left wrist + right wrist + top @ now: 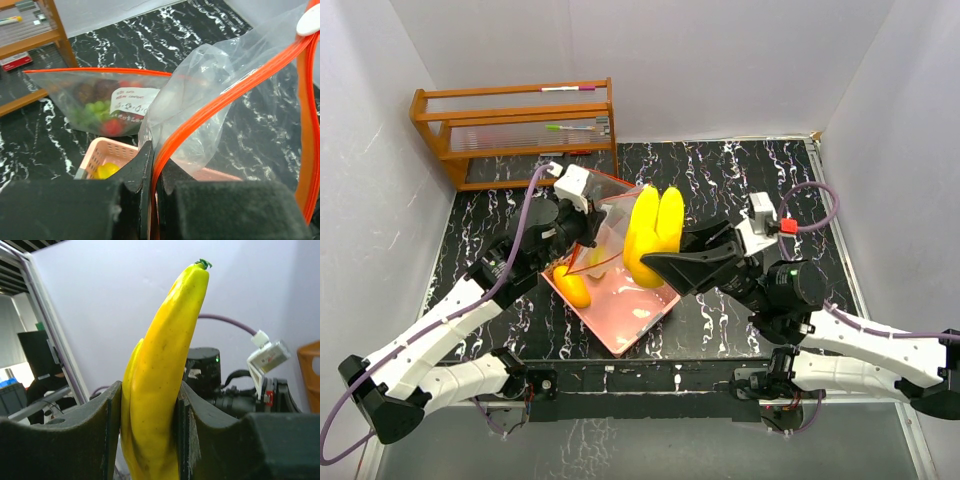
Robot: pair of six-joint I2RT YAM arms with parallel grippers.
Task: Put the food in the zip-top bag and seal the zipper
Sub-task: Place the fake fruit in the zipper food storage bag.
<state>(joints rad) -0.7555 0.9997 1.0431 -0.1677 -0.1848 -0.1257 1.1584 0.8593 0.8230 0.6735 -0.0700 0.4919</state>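
The clear zip-top bag (610, 225) with its orange zipper (235, 92) stands lifted over the pink basket. My left gripper (154, 170) is shut on the zipper rim (582, 228). In a second bag behind the basket, green, red and dark pieces of food (97, 107) lie beside a white label. The yellow banana bunch (655, 225) is upright just right of the lifted bag, and my right gripper (655, 265) is shut on it. In the right wrist view the banana (160, 365) fills the gap between both fingers (107, 425). A yellow-orange fruit (572, 287) lies in the basket (107, 170).
The pink slotted basket (620, 320) sits at the middle of the black marbled table (720, 170), under the bag. A wooden rack (515, 130) holding pens stands at the back left. White walls close in on three sides.
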